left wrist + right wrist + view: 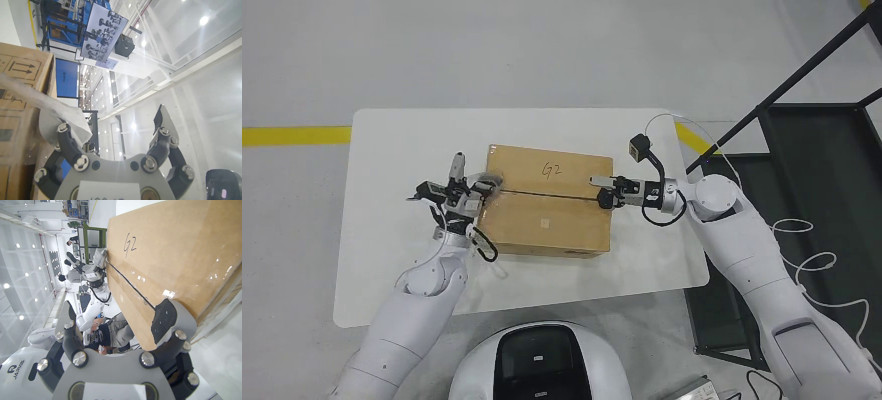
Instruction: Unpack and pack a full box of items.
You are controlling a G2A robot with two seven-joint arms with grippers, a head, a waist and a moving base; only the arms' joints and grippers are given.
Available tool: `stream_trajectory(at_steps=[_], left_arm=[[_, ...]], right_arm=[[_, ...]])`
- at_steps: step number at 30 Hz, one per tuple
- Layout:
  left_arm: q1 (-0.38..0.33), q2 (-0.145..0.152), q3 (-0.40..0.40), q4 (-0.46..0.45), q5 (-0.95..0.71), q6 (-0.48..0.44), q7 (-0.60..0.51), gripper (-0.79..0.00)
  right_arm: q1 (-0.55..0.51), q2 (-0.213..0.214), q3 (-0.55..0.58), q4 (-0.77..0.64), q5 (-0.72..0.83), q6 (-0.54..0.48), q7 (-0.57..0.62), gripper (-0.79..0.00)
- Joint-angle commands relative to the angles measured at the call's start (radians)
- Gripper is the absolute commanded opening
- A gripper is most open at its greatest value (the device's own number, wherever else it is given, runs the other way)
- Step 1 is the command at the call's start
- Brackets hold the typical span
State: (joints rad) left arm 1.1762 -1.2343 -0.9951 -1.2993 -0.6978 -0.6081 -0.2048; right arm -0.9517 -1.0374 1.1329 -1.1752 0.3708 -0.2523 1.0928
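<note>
Box (pixel 547 205): closed, mid-table (pixel 392 200), nearer the far edge.
Left gripper (pixel 111 118): spread wide at the box's left end, one finger against white wrap (pixel 62 113).
Right gripper (pixel 599 191): spread wide at the seam's right end.

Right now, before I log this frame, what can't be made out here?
1. Contents of the box: closed flaps hide them, top view.
2. One fingertip of the left gripper: left wrist view, a white strip covers it.
3. Whether the right gripper touches the box top: right wrist view, its own pad hides the contact spot.
</note>
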Motion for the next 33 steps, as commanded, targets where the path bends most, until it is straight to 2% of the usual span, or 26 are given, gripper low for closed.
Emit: stream_trajectory(at_steps=[1, 7, 18, 21, 27, 33], left_arm=[[0.000, -0.004, 0.007, 0.000, 0.054, 0.008, 0.015, 0.000], [0.012, -0.014, 0.021, -0.007, 0.207, 0.013, 0.074, 0.000], [0.051, -0.027, 0.002, -0.073, 0.404, -0.015, 0.177, 0.000], [0.060, -0.028, -0.007, -0.099, 0.452, 0.032, 0.198, 0.000], [0.070, -0.029, -0.023, -0.162, 0.574, 0.192, 0.243, 0.000], [0.054, -0.036, -0.012, -0.196, 0.699, 0.299, 0.258, 0.000]], right_arm=[[0.000, 0.000, 0.000, 0.000, 0.000, 0.000, 0.000, 0.000], [0.000, 0.000, 0.000, 0.000, 0.000, 0.000, 0.000, 0.000], [0.000, 0.000, 0.000, 0.000, 0.000, 0.000, 0.000, 0.000], [0.000, 0.000, 0.000, 0.000, 0.000, 0.000, 0.000, 0.000], [0.000, 0.000, 0.000, 0.000, 0.000, 0.000, 0.000, 0.000], [0.000, 0.000, 0.000, 0.000, 0.000, 0.000, 0.000, 0.000]])
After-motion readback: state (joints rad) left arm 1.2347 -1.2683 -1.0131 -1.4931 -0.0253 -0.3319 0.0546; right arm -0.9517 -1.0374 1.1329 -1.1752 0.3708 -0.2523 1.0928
